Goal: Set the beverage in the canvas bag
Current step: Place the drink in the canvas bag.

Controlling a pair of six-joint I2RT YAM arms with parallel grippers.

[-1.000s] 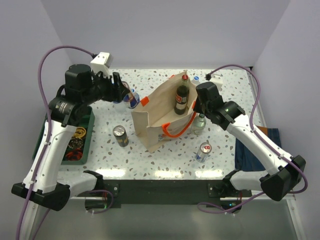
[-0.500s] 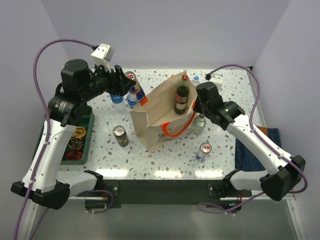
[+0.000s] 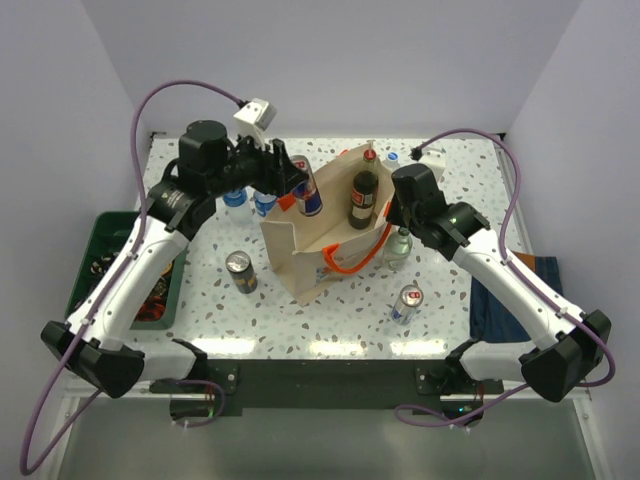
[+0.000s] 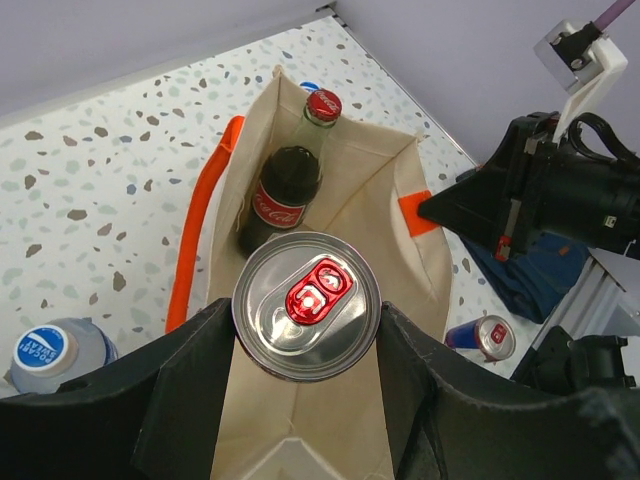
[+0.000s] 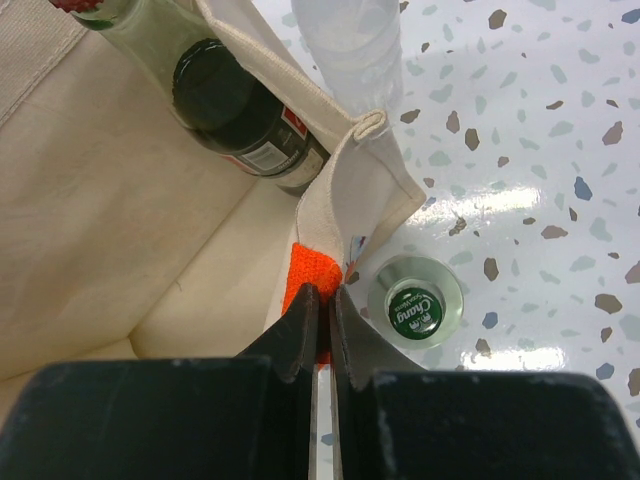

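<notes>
My left claw (image 4: 305, 315) is clamped around the red-and-blue can (image 3: 307, 188), holding it upright over the open mouth of the canvas bag (image 3: 305, 255). My right claw (image 5: 320, 305) is pinched tight on the bag's rim at its orange tab (image 5: 310, 275). 1 cola bottle (image 4: 283, 190) stands inside the bag.

Three cans, folks: held can (image 4: 305, 305) in the left claw (image 3: 298, 180), silver can (image 3: 240, 271) to its near side, red-top can (image 3: 407, 304) to the near side of the right claw (image 3: 390, 220). One cola bottle (image 4: 285, 185), one Chang bottle (image 5: 415, 307), one canvas bag (image 3: 300, 250), one green tray (image 3: 108, 222). Blue-capped bottles (image 4: 55, 350): three.
</notes>
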